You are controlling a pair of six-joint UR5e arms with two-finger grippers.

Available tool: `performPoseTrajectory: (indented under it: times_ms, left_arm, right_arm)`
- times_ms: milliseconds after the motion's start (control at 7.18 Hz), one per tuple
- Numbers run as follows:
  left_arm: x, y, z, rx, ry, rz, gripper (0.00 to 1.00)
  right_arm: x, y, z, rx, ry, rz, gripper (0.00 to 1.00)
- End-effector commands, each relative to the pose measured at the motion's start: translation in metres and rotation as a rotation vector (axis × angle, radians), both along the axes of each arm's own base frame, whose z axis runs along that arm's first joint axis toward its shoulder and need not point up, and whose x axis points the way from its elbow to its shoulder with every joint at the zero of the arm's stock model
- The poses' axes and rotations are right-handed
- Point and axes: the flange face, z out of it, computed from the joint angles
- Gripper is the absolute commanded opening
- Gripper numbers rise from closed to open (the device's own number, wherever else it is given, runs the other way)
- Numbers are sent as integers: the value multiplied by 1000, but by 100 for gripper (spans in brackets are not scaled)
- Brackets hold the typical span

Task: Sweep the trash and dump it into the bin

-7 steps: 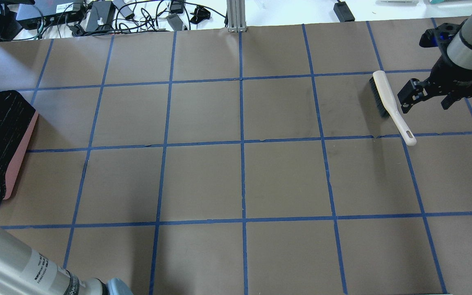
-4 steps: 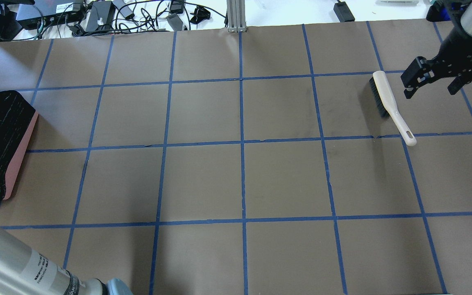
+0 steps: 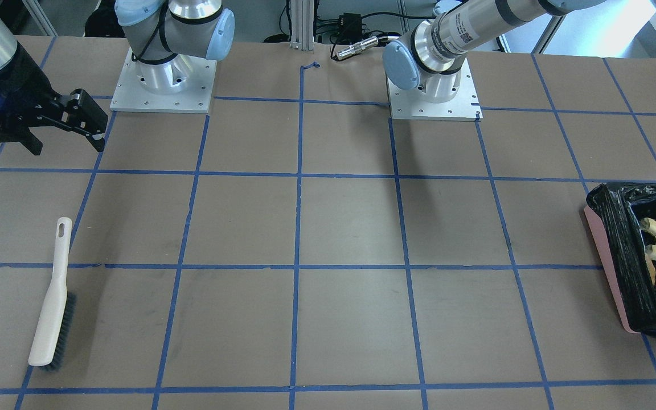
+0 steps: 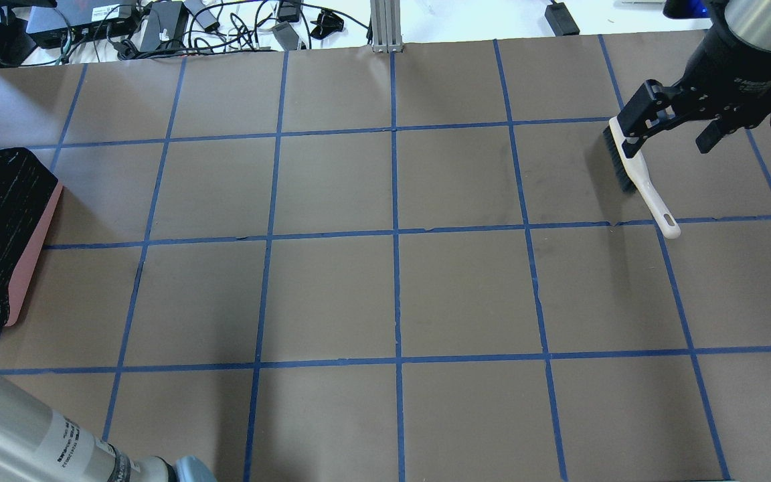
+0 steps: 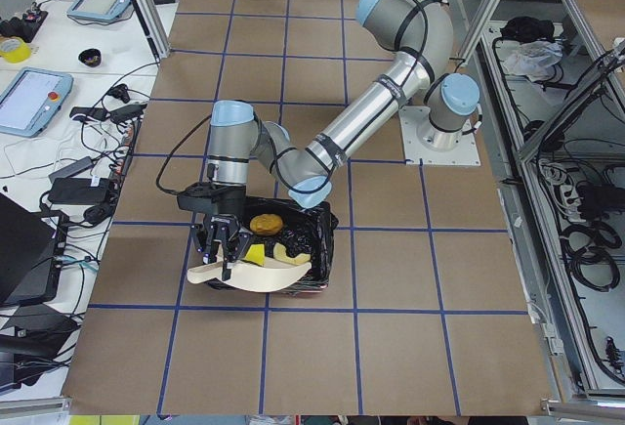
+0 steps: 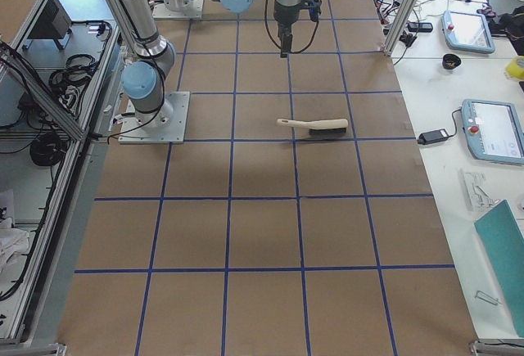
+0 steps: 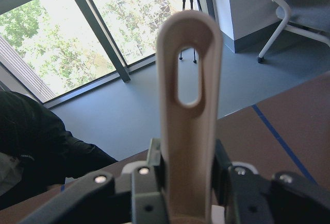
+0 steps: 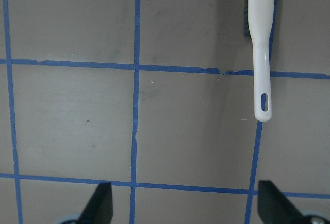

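Right gripper (image 4: pixel 665 137), jaws spread and empty, has moved from brush's (image 4: pixel 641 179) 3 o'clock to 1 o'clock. Left gripper (image 5: pixel 221 261) pinches dustpan (image 5: pixel 266 276) over bin (image 3: pixel 604 267); trash (image 5: pixel 266 223) lies inside. Task judged near complete.

Taped table (image 4: pixel 392 294) bears a brush (image 4: pixel 653 201); a bin (image 4: pixel 27 268).

Left end effector (image 5: pixel 223 265) holds dustpan (image 5: pixel 264 276) over bin (image 5: pixel 327 234).

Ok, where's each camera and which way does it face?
Front-facing: across the table; left arm, right arm bases.
Overhead: behind the robot, looking down; right arm's open jaws.
Left: bin end; left arm, dustpan.
Right: brush end; right arm.
Left wrist: jaws clamping dustpan handle.
Right wrist: straight down; jaw tips.
Overhead, right wrist share brush.
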Motion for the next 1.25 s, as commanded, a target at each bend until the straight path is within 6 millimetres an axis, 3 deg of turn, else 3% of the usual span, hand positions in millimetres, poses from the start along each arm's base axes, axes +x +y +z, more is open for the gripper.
performPoseTrajectory:
  times_ms: [0,139,279,418,557,696,1114]
  left_arm:
    - [-50,-13,-21,35,-10,-29,0]
    - [-58,-6,-33,-25,-59,-27,0]
    - [-65,0,-40,-32,-79,-20,0]
    - [-68,3,-34,-54,-115,-17,0]
    - [-67,13,-23,81,-226,-1,0]
    - [-66,14,-19,79,-252,2,0]
    - [-64,8,-10,138,-196,-30,0]
  right_arm:
    - [39,5,2,4,1,-13,100]
    - [64,6,-1,5,4,-22,100]
    - [73,6,-3,3,11,-19,100]
    - [73,5,-5,9,20,-19,100]
    - [72,5,-6,11,32,-17,100]
    - [74,6,-5,9,29,-12,100]
    - [75,6,-12,24,18,-36,100]
